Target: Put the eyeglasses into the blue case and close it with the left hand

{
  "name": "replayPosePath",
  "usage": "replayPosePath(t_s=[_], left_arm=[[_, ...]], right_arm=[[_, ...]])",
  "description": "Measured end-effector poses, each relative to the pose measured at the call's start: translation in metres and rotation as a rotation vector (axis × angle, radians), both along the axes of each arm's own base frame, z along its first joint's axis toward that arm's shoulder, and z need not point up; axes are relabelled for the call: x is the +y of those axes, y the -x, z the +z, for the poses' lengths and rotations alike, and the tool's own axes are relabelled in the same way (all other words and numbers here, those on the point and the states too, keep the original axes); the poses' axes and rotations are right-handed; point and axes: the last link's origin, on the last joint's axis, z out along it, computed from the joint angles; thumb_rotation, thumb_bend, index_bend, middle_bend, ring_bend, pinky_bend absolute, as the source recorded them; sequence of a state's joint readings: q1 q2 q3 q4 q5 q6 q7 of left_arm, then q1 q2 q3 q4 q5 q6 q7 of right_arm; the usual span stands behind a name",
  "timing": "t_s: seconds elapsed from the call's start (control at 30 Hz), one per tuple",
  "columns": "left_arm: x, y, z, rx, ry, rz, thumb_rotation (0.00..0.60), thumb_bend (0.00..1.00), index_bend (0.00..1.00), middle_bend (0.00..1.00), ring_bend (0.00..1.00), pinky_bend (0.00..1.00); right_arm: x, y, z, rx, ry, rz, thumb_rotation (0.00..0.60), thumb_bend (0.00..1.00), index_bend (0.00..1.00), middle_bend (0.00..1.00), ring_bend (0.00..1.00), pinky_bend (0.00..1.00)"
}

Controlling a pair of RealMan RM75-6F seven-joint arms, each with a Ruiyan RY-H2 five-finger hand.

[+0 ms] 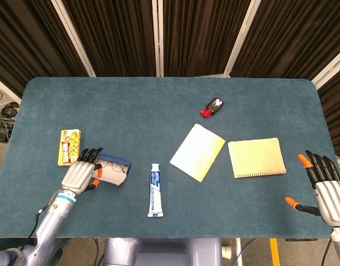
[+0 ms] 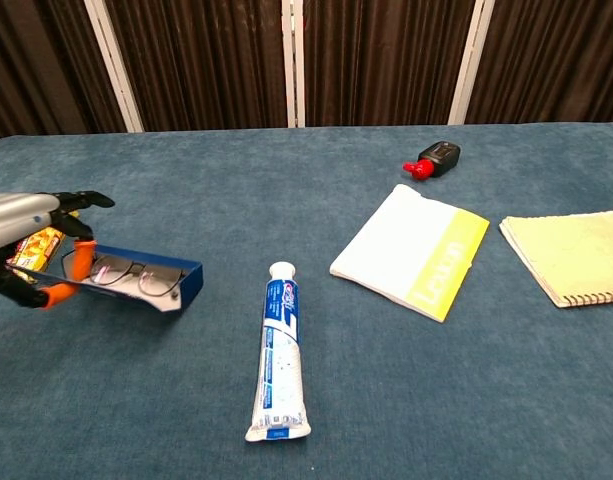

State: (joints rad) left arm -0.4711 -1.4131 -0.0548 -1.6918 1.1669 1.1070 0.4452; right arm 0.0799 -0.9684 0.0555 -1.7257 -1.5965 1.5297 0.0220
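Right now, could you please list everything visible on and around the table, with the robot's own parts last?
Open blue rectangular eyeglass case: one, blue with pale inside, left side of table, held at its left end by the left hand, tilted.
Thin-framed eyeglasses: one pair, dark wire, lying inside the case.
Yellow snack box: one, yellow and red, far left, beside the case.
White toothpaste tube: one, white and blue, front centre.
White-and-yellow booklet: one, right of centre.
Tan spiral notebook: one, right side.
Small black bottle with red cap: one, lying towards the back.
Blue felt table: one.
Left hand: grips the case.
Right hand: fingers apart, holds nothing, at the table's right edge.
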Motion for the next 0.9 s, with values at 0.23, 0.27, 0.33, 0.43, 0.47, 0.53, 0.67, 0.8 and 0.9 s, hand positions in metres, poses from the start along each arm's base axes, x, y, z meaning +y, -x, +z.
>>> replayPosePath(t_s=[0.23,0.27,0.33,0.43,0.47,0.53,0.67,0.8,0.9], left_arm=[[-0.011,0.002,0.019,-0.004,0.081,0.067,0.6,0.45,0.65,0.0,0.0,0.0],[-0.01,0.001,0.018,-0.007,0.089,0.068,0.6,0.45,0.65,0.0,0.0,0.0],[-0.006,0.001,0.015,-0.011,0.096,0.069,0.6,0.45,0.65,0.0,0.0,0.0],[0.0,0.001,0.01,-0.035,0.106,0.079,0.6,0.45,0.64,0.0,0.0,0.0],[0.002,0.0,0.009,-0.044,0.109,0.083,0.6,0.45,0.64,0.0,0.0,0.0],[0.008,0.0,0.005,-0.051,0.113,0.091,0.6,0.45,0.64,0.0,0.0,0.0],[0.015,-0.003,-0.001,-0.057,0.117,0.103,0.6,0.46,0.64,0.0,0.0,0.0],[0.023,-0.006,-0.005,-0.059,0.114,0.121,0.6,0.46,0.64,0.0,0.0,0.0],[0.028,-0.008,-0.01,-0.056,0.109,0.133,0.6,0.46,0.64,0.0,0.0,0.0]], right_arm=[[0.0,0.0,0.0,0.001,-0.001,-0.001,0.6,0.0,0.0,0.0,0.0,0.0],[0.0,0.0,0.0,0.002,-0.001,-0.002,0.6,0.0,0.0,0.0,0.0,0.0],[-0.001,0.0,0.0,0.002,0.0,-0.003,0.6,0.0,0.0,0.0,0.0,0.0],[-0.001,0.001,0.0,0.001,0.0,-0.005,0.6,0.0,0.0,0.0,0.0,0.0],[-0.001,0.001,0.0,0.001,0.0,-0.005,0.6,0.0,0.0,0.0,0.0,0.0],[-0.001,0.001,0.0,0.001,0.001,-0.006,0.6,0.0,0.0,0.0,0.0,0.0],[-0.001,0.001,0.0,0.001,-0.001,-0.008,0.6,0.0,0.0,0.0,0.0,0.0],[-0.002,0.002,0.0,0.003,-0.001,-0.009,0.6,0.0,0.0,0.0,0.0,0.0],[-0.002,0.002,-0.001,0.006,-0.003,-0.01,0.6,0.0,0.0,0.0,0.0,0.0]])
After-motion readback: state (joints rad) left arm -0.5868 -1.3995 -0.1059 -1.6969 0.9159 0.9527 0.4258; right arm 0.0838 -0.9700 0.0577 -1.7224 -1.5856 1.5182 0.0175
